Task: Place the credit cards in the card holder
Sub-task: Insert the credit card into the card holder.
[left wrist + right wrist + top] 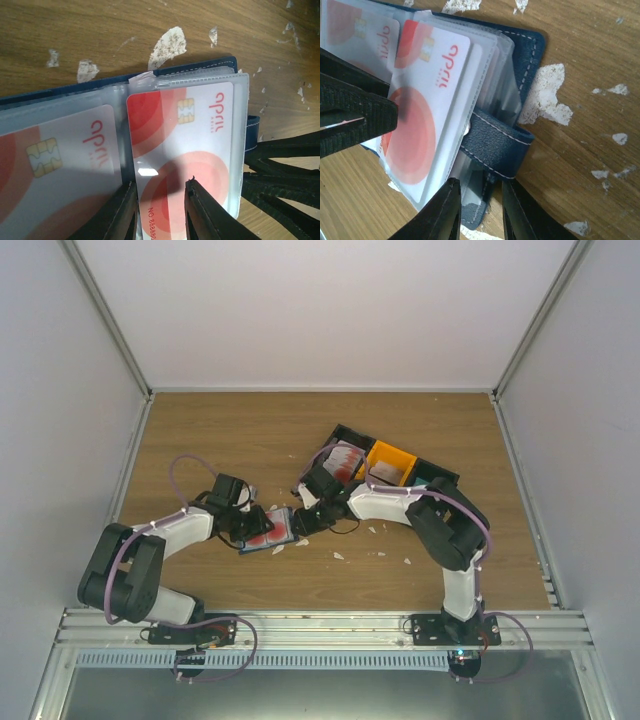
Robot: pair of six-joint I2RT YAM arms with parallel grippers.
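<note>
The card holder (pixel 530 55) lies open on the table (pixel 75 30) between the two claws, the left claw (pixel 161 186) on its left and the right claw (pixel 481 184) at its strap edge. One red-and-white card (pixel 190 145) sits at the top clear sleeve, and a second card (pixel 65 150) is in the sleeve beside it; whether the first is pushed fully home I cannot tell.

What matters for the next move is the card's long axis; in the left wrist view it runs straight away from the fingertips toward the holder's far navy edge, so a push along that line looks like the way to seat it, and the left claw is the one set on it.

The left claw's jaws stand partly apart, with the tips down over the near end of the card and its face showing between them; nothing appears pinched. The right claw is also narrowly parted and straddles the near edge of the sleeves beside the strap; whether it grips that edge I cannot tell, though it seems placed to steady the holder.

More cards (pixel 345 462) wait in the tray boxes (pixel 390 462), well away behind the right arm; white scraps (pixel 167 46) lie on the wood just beyond the holder.
</note>
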